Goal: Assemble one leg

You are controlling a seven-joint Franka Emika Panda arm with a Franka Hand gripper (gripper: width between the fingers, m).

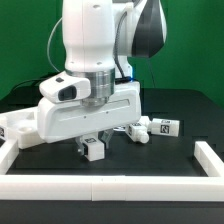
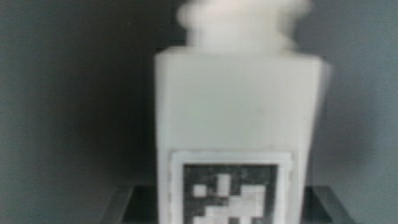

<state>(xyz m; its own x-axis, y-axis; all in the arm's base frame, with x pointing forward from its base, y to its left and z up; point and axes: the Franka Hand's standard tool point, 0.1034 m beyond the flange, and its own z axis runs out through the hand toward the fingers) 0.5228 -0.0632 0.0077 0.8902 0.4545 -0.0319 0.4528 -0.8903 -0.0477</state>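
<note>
The leg is a short white square post with a black-and-white tag. It lies flat under my gripper near the middle of the dark table. In the wrist view the leg fills the picture, with its tag low down and a narrower stub at its far end. My gripper has a dark finger close on each side of the leg. The jaws are shut on it.
Other legs of the same kind lie on the table at the exterior view's right and far left. A low white rim runs along the front, with side arms at left and right.
</note>
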